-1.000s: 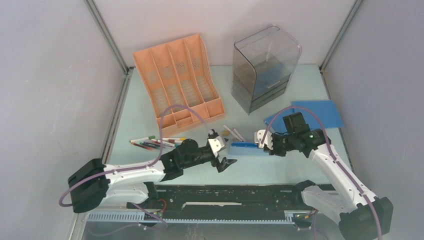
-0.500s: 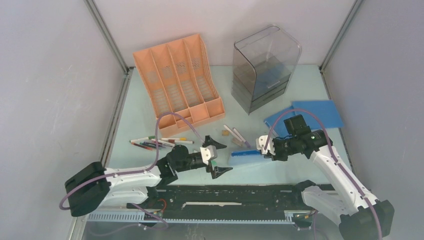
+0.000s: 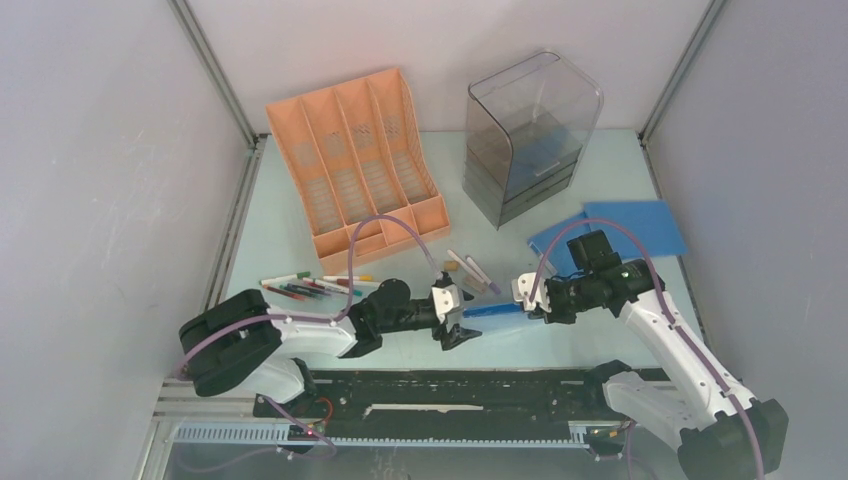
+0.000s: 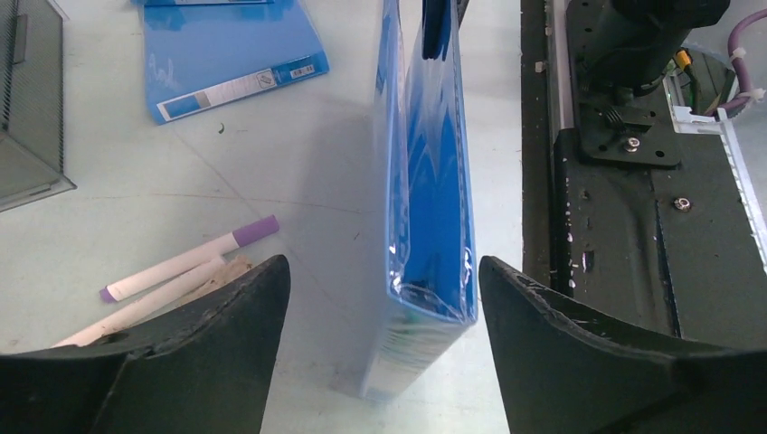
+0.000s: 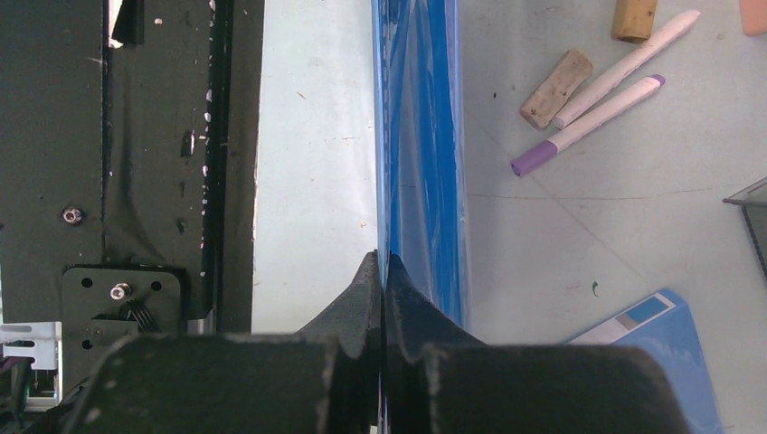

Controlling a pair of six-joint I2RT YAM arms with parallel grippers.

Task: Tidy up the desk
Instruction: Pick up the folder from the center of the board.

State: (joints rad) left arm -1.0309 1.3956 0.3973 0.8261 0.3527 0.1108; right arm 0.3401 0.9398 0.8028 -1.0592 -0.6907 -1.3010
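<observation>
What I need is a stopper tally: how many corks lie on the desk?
2, both on the desk beside the two white markers: one cork near the purple cap, another cork farther along. More could be hidden.

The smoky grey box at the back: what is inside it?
Through the wall of the smoky grey box, a blue thing shows low inside. The tinted wall hides what it is.

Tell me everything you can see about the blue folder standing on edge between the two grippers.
The blue folder is thin, glossy plastic with a clear film cover, upright on its long edge over the desk, near the black front rail. The right gripper is shut on one end; the open left gripper straddles the other end.
</observation>
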